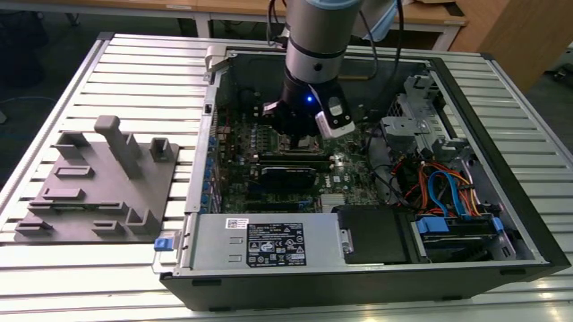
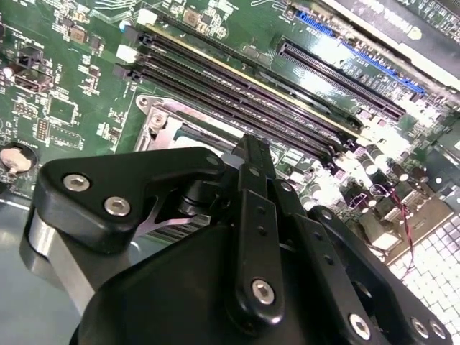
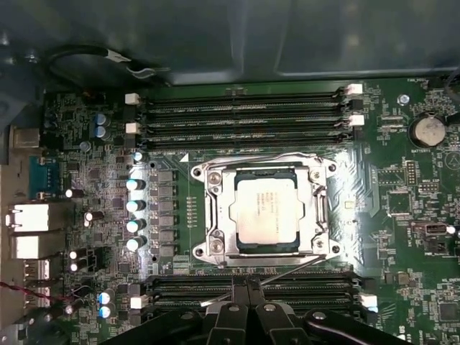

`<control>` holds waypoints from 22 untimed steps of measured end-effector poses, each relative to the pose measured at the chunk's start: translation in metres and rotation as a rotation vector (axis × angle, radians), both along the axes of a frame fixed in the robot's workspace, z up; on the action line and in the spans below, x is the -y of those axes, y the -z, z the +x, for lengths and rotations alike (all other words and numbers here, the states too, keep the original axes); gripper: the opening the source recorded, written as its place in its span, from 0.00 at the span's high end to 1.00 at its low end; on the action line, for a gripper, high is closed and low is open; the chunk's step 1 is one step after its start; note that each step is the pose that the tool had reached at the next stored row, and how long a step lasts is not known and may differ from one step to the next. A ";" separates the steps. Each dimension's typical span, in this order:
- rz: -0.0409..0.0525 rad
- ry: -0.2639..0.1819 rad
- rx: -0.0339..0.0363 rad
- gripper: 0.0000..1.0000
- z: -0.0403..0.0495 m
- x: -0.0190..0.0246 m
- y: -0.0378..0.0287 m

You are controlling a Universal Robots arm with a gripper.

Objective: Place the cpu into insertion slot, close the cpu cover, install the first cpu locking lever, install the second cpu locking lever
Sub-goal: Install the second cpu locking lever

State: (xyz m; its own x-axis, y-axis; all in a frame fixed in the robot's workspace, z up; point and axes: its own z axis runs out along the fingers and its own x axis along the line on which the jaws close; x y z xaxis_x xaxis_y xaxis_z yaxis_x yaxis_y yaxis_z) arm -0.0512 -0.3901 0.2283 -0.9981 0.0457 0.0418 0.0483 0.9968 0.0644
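1. Exterior view: the gripper (image 1: 302, 139) hangs low inside the open computer case (image 1: 501, 221), over the green motherboard (image 1: 345, 176).
2. Second wrist view: the gripper (image 2: 253, 152) has its fingers drawn together, apparently holding nothing.
3. First wrist view: the cpu (image 3: 267, 210) lies seated in the insertion slot (image 3: 314, 253), framed by the cpu cover (image 3: 216, 215). Judged light, rigid and fragile; take it by the edges only.

one cpu (image 3: 266, 213), one cpu cover (image 3: 262, 171)
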 end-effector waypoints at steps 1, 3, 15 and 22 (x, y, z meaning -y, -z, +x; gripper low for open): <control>0.0017 -0.004 0.0000 0.90 -0.0002 0.0003 0.0007; 0.0034 -0.012 0.0001 0.90 -0.0009 0.0010 0.0018; 0.0049 -0.014 0.0000 0.90 -0.0036 0.0054 0.0043; 0.0049 -0.014 0.0000 0.90 -0.0037 0.0054 0.0043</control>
